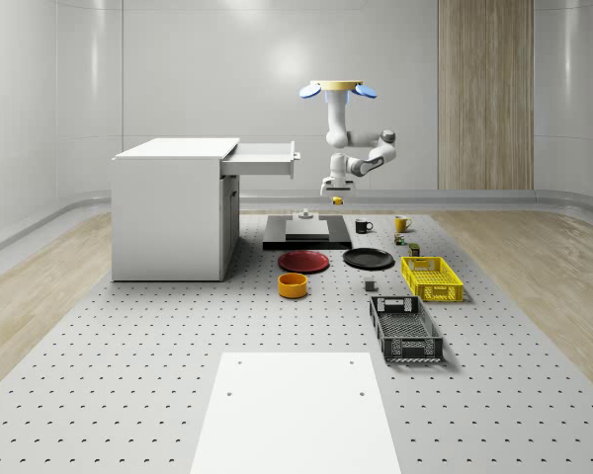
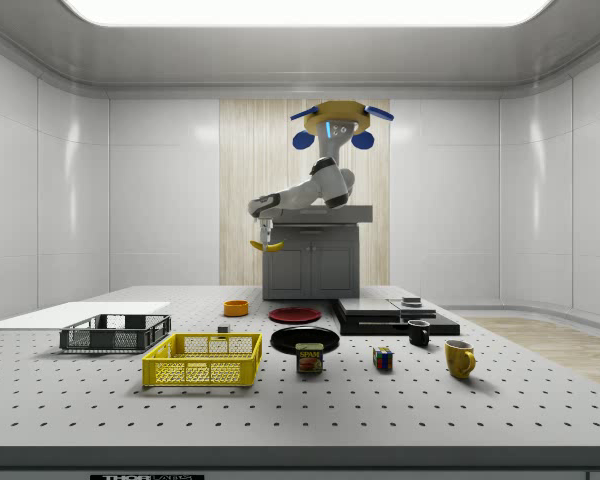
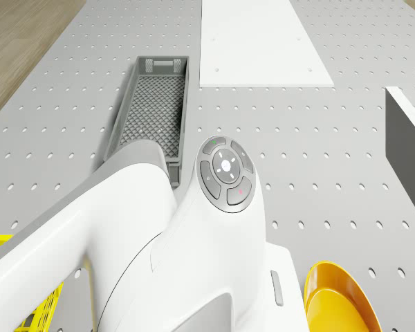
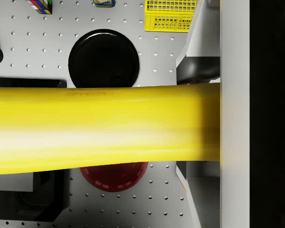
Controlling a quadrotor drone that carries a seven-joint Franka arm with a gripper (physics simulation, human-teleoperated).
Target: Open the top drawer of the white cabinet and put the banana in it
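Note:
The white cabinet [image 1: 170,209] stands at the whole-scene view's left with its top drawer [image 1: 265,158] pulled out. The drone [image 1: 338,90] hovers to the right of the drawer, above the black platform [image 1: 306,235]. Its arm bends down to my gripper [image 1: 334,194], which is shut on the yellow banana [image 1: 337,200] a little below drawer height and apart from the drawer front. In the side view the banana [image 2: 266,245] hangs under the gripper [image 2: 266,234] in front of the cabinet [image 2: 311,262]. The banana [image 4: 104,128] runs across the wrist view between the fingers [image 4: 197,71].
Below lie a red plate [image 1: 304,261], a black plate [image 1: 368,259], an orange bowl [image 1: 293,285], a yellow basket [image 1: 432,277] and a grey crate [image 1: 405,330]. Two mugs [image 1: 364,226] stand behind the plates. A white mat [image 1: 295,415] covers the near table.

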